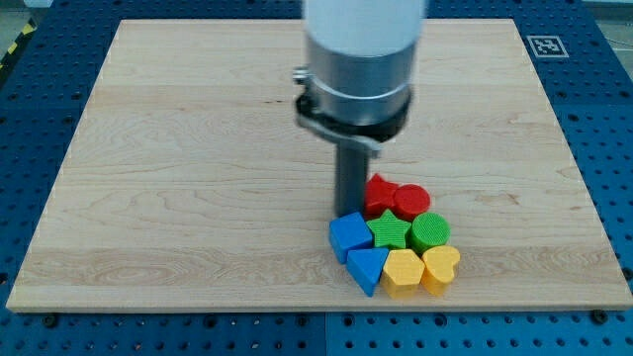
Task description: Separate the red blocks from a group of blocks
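Observation:
Several blocks sit in a tight cluster at the view's lower right. A red star-like block (381, 194) and a red round block (412, 200) form the top row. Below them are a green star block (390, 232) and a green round block (431, 231). A blue block (347, 233) is at the left, with a blue triangle (367, 268) under it. A yellow hexagon-like block (403, 271) and a yellow heart (441, 267) make the bottom row. My tip (349, 214) stands at the cluster's upper left, against the red star-like block's left side and just above the blue block.
The wooden board (198, 168) lies on a blue perforated table (30, 119). A fiducial marker (545, 45) is at the board's top right corner. The arm's grey body (361, 59) hangs over the board's top middle.

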### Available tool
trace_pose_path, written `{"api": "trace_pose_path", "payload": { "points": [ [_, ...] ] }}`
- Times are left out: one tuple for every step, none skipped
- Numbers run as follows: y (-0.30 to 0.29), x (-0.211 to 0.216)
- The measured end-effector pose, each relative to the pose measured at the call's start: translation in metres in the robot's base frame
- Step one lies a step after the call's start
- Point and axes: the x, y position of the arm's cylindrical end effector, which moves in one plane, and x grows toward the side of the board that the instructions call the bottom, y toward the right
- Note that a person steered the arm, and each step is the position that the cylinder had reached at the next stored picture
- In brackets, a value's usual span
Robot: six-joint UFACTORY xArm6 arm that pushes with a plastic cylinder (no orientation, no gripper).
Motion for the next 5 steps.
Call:
{"api": "trace_pose_path", "payload": {
  "points": [
    [0.042,-0.022],
    [0.049,-0.036],
    [0.048,-0.023],
    [0.05,0.005],
    [0.082,0.011]
  ]
}}
